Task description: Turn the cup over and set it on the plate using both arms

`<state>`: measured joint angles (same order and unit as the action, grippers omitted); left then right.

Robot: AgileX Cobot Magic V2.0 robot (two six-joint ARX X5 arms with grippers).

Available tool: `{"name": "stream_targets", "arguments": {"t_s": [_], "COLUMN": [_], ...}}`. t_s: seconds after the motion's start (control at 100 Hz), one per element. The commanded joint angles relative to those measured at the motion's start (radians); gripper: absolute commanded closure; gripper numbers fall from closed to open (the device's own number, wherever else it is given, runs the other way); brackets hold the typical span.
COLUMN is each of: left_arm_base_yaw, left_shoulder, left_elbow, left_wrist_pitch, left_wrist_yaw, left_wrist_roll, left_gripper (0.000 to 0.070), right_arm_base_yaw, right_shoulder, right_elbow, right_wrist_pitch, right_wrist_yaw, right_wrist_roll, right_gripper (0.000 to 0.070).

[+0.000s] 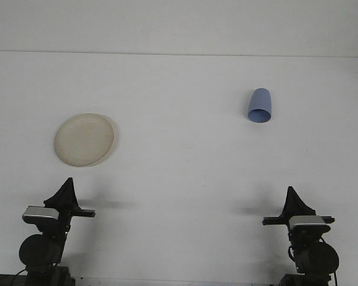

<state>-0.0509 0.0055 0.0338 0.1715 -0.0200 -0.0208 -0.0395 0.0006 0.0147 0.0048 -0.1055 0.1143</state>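
Note:
A light blue cup (260, 106) lies on its side at the back right of the white table, its open mouth facing me. A cream plate (84, 139) sits flat at the left, with nothing on it. My left gripper (67, 183) stands low at the near left edge, in front of the plate and well short of it, with its fingers together in a point. At the near right, my right gripper (291, 192) is shut too, far in front of the cup. Neither gripper holds anything.
The white table (185, 155) runs back to a pale wall, with its far edge showing as a faint line. The two arm bases stand at the bottom corners.

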Motion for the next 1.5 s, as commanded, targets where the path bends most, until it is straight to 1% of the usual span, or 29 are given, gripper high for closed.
{"name": "stream_targets", "arguments": {"t_s": [0.0, 0.11, 0.23, 0.29, 0.33, 0.36, 0.38, 0.41, 0.48, 0.51, 0.52, 0.55, 0.67, 0.9, 1.16, 1.32, 1.49], "left_arm_base_yaw": [-0.002, -0.002, -0.002, -0.002, -0.002, -0.002, -0.002, -0.002, -0.002, -0.002, -0.002, -0.002, -0.002, -0.002, -0.002, -0.002, -0.002], "left_shoulder": [-0.002, -0.002, -0.002, -0.002, -0.002, -0.002, -0.002, -0.002, -0.002, -0.002, -0.002, -0.002, -0.001, -0.002, -0.001, -0.002, -0.001], "left_elbow": [-0.019, -0.019, -0.019, -0.019, -0.019, -0.019, -0.019, -0.019, -0.019, -0.020, -0.020, -0.019, -0.019, -0.019, -0.020, -0.019, -0.020], "left_wrist_pitch": [0.010, 0.010, 0.010, 0.010, 0.010, 0.010, 0.010, 0.010, 0.010, 0.010, 0.010, 0.010, 0.010, 0.010, 0.010, 0.010, 0.010], "left_wrist_yaw": [0.000, 0.000, 0.000, 0.000, 0.000, 0.000, 0.000, 0.000, 0.000, 0.000, 0.000, 0.000, 0.000, 0.000, 0.000, 0.000, 0.000], "left_wrist_roll": [-0.007, -0.007, -0.007, -0.007, -0.007, -0.007, -0.007, -0.007, -0.007, -0.007, -0.007, -0.007, -0.007, -0.007, -0.007, -0.007, -0.007], "left_gripper": [0.0685, 0.0685, 0.0685, 0.0685, 0.0685, 0.0685, 0.0685, 0.0685, 0.0685, 0.0685, 0.0685, 0.0685, 0.0685, 0.0685, 0.0685, 0.0685, 0.0685], "right_arm_base_yaw": [0.001, 0.001, 0.001, 0.001, 0.001, 0.001, 0.001, 0.001, 0.001, 0.001, 0.001, 0.001, 0.001, 0.001, 0.001, 0.001, 0.000], "right_shoulder": [0.001, 0.024, 0.151, 0.251, 0.324, 0.377, 0.412, 0.462, 0.568, 0.612, 0.626, 0.667, 0.821, 1.139, 1.493, 1.674, 1.847], "right_elbow": [0.017, 0.097, 0.247, 0.334, 0.392, 0.431, 0.455, 0.490, 0.558, 0.581, 0.588, 0.605, 0.623, 0.623, 0.646, 0.757, 0.909], "right_wrist_pitch": [0.008, -0.012, -0.068, -0.100, -0.113, -0.119, -0.119, -0.118, -0.114, -0.109, -0.107, -0.098, 0.022, 0.306, 0.625, 0.661, 0.661], "right_wrist_yaw": [-0.003, -0.001, 0.002, 0.000, -0.001, -0.001, -0.002, -0.003, -0.002, -0.002, -0.002, -0.002, -0.003, -0.003, -0.003, 0.000, 0.003], "right_wrist_roll": [0.190, 0.195, 0.194, 0.166, 0.129, 0.098, 0.079, 0.055, 0.010, -0.004, -0.008, -0.019, -0.064, -0.073, -0.171, -0.206, -0.266], "right_gripper": [0.0700, 0.0700, 0.0700, 0.0700, 0.0700, 0.0684, 0.0653, 0.0568, 0.0270, 0.0160, 0.0134, 0.0092, 0.0091, 0.0091, 0.0091, 0.0091, 0.0091]}}
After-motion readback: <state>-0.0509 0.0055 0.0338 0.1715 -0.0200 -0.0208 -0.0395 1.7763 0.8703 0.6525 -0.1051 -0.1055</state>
